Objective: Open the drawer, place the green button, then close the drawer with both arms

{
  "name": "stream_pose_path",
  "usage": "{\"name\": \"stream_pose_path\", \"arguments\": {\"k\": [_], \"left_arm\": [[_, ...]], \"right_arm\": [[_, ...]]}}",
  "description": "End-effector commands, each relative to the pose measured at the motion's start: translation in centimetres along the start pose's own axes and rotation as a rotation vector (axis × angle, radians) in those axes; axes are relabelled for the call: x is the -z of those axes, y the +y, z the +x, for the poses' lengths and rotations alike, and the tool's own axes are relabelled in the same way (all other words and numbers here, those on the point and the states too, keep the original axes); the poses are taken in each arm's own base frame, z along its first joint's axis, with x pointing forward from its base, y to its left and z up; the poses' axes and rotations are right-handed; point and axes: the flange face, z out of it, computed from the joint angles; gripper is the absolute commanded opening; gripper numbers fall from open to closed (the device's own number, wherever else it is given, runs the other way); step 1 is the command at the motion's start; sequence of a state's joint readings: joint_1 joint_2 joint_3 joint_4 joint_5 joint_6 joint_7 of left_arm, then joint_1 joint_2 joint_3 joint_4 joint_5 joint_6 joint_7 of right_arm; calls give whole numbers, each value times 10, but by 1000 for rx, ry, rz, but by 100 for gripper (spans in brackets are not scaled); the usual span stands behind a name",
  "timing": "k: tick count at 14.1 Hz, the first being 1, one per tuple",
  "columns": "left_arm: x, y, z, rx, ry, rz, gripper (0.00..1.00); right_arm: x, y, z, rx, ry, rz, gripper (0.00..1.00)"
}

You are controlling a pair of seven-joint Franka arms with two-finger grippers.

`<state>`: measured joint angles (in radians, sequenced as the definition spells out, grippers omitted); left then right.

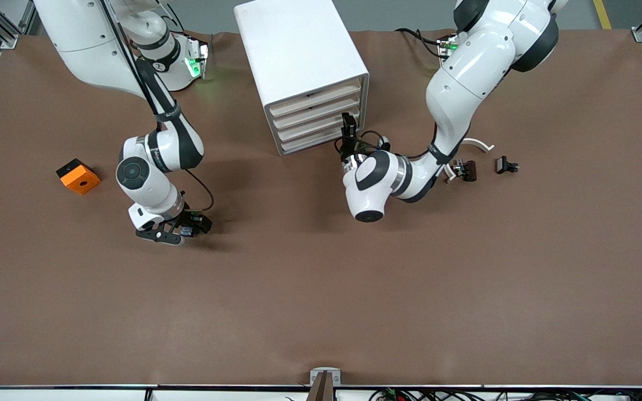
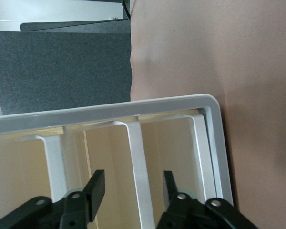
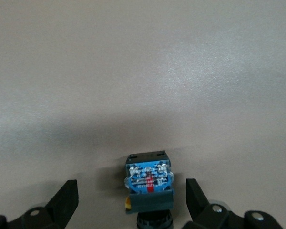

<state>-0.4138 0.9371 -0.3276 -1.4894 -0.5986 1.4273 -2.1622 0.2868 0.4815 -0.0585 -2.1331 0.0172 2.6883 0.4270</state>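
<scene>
The button (image 3: 148, 183) lies on the brown table with its blue blocky body in sight; its green cap does not show. My right gripper (image 3: 131, 200) is open and low over the table, one finger on each side of the button, not touching it. In the front view this gripper (image 1: 183, 228) is nearer to the camera than the white drawer cabinet (image 1: 315, 120), whose drawers look shut. My left gripper (image 1: 349, 127) is open at the cabinet's front. Its fingers (image 2: 97, 188) straddle a white drawer handle (image 2: 136, 162) without gripping it.
An orange square block (image 1: 78, 176) lies toward the right arm's end of the table. A small black clip (image 1: 506, 165), a brown and white part (image 1: 464, 170) and a white curved piece (image 1: 477, 143) lie toward the left arm's end, beside the left arm.
</scene>
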Motion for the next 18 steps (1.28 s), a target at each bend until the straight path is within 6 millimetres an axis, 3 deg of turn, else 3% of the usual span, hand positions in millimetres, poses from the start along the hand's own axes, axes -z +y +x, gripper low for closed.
{"name": "stream_pose_path", "arguments": {"k": [1, 7, 12, 13, 15, 16, 18], "left_arm": [[-5, 9, -4, 14, -26, 43, 44], [-15, 17, -6, 20, -33, 71, 18], [-17, 21, -4, 17, -32, 76, 13], [-16, 21, -4, 17, -34, 76, 13], [-14, 21, -3, 19, -37, 72, 14], [-11, 22, -1, 21, -42, 71, 14], [-7, 24, 4, 28, -40, 61, 14]], "right_arm": [[-1, 7, 7, -18, 0, -8, 100], [-5, 13, 8, -34, -5, -12, 100], [-6, 12, 7, -33, -6, -13, 99], [-6, 11, 7, -31, -8, -13, 83], [-7, 10, 6, -34, -11, -14, 37], [-7, 9, 5, -33, -10, -12, 0], [-5, 9, 6, -53, -5, -7, 0]]}}
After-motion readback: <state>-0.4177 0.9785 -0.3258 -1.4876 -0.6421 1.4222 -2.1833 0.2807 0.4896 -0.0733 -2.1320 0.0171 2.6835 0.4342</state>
